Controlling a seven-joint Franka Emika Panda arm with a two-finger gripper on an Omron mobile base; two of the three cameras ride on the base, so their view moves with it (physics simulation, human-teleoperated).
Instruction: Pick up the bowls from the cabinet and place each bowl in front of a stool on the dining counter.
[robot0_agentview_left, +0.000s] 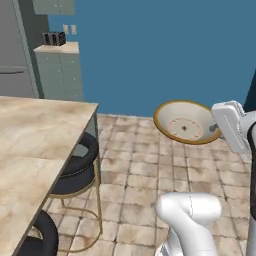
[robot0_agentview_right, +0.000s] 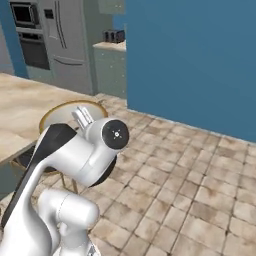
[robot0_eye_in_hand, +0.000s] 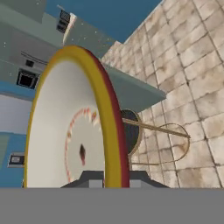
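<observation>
Closest in, the cream bowl (robot0_eye_in_hand: 70, 127) with its tan rim stands on edge, gripped at the rim by the clenched gripper (robot0_eye_in_hand: 111, 177). From the left base view that bowl (robot0_agentview_left: 186, 122) hangs in the air above the tiled floor (robot0_agentview_left: 145, 170), tilted so its inside faces out, well apart from the marble dining counter (robot0_agentview_left: 35, 145). Two black stools (robot0_agentview_left: 77, 167) sit tucked at the counter's edge. Against the far wall stands a grey-green cupboard (robot0_agentview_left: 60, 70).
</observation>
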